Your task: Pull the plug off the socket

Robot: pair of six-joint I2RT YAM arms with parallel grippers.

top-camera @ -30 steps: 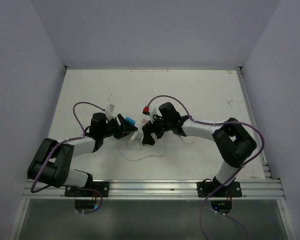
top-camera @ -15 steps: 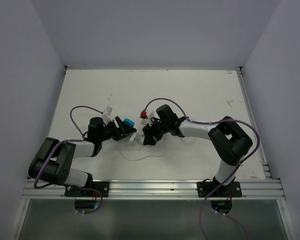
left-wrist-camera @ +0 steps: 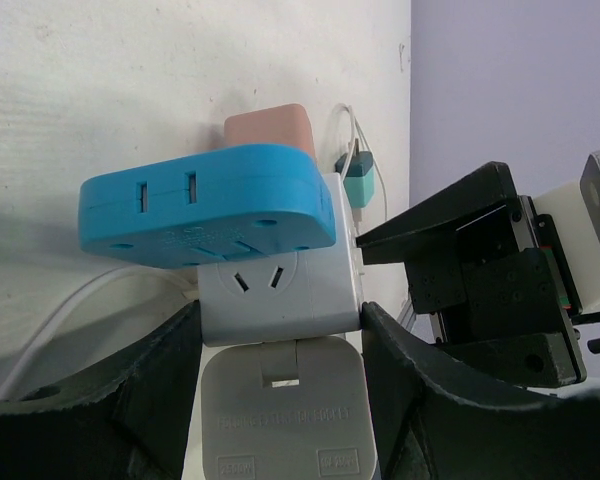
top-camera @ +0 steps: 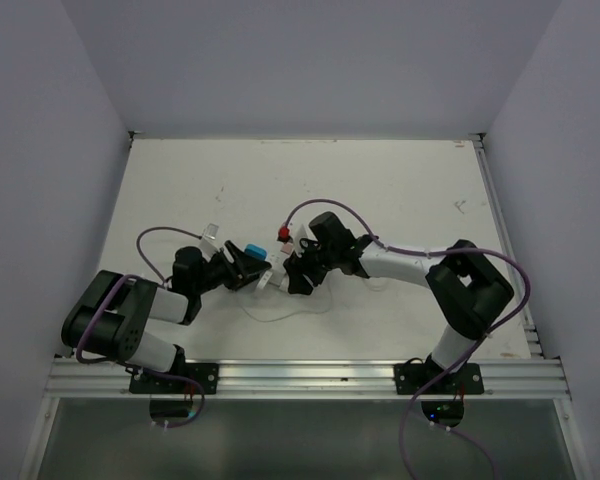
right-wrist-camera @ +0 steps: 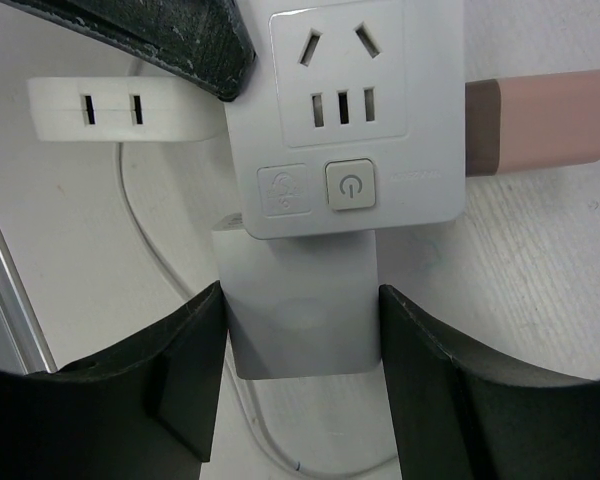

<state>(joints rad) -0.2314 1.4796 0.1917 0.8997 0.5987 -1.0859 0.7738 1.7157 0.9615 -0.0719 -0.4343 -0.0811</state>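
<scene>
A white socket block (right-wrist-camera: pixel 345 120) is held up off the table with its outlets and power button facing up in the right wrist view. A white plug (right-wrist-camera: pixel 300 315) juts from its near end. My right gripper (right-wrist-camera: pixel 301 295) is shut on that plug, a finger against each side. My left gripper (left-wrist-camera: pixel 280 320) is shut on the socket block (left-wrist-camera: pixel 280 285), pinching its two sides. From above, the two grippers (top-camera: pixel 252 268) (top-camera: pixel 292 270) meet nose to nose over the block (top-camera: pixel 276 268).
A blue adapter (left-wrist-camera: pixel 205 205) sticks out of the block's left side, a pink plug (left-wrist-camera: pixel 270 128) sticks out behind it, and a grey-white folding adapter (left-wrist-camera: pixel 280 410) lies between my left fingers. A thin white cable (top-camera: pixel 280 312) loops toward the front rail (top-camera: pixel 300 375).
My right gripper has gone from wide open to shut on the white plug. Both arms and the socket block have shifted slightly toward the left and front.
</scene>
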